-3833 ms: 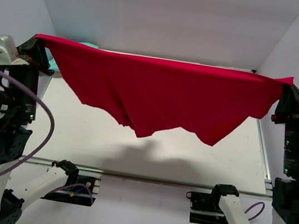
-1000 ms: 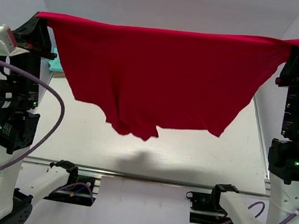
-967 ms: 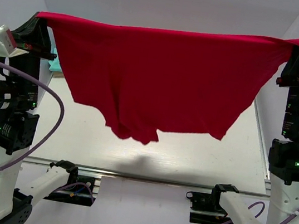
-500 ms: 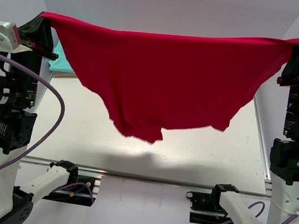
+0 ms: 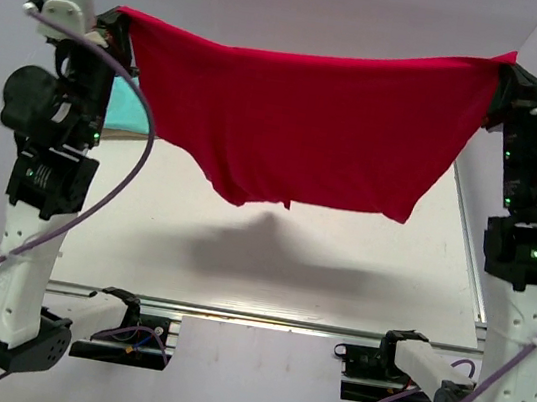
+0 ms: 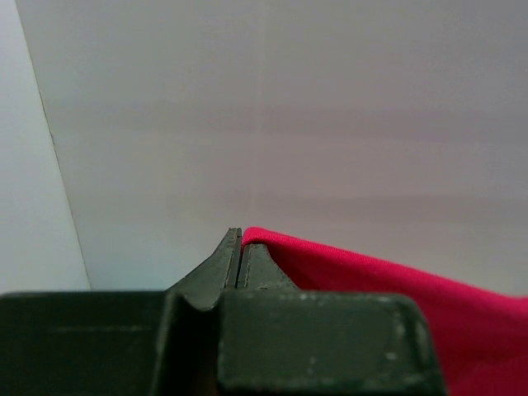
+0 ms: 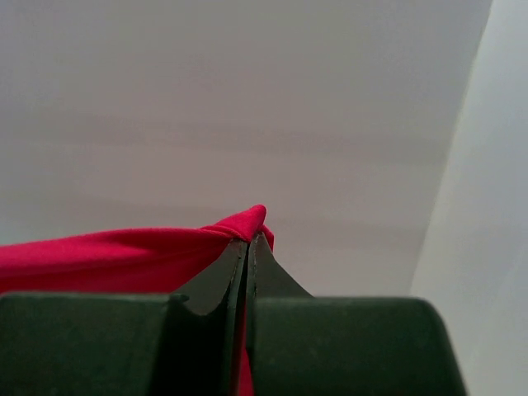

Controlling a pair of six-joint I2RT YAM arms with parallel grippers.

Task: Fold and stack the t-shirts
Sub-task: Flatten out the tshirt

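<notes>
Red t-shirt (image 5: 308, 136) hangs spread above the bench (image 5: 358, 275), left gripper (image 5: 121, 25) and right gripper (image 5: 501, 76) each clamped on a corner; spreading step, I'd say; next, lay it flat.

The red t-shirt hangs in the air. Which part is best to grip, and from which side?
Grip the red t-shirt at its two top corners, from the outer sides, as the left pincer and right pincer do now, both shut on it. The upper edge spans between them almost straight; the lower hem hangs loose and uneven, a poor hold.
</notes>
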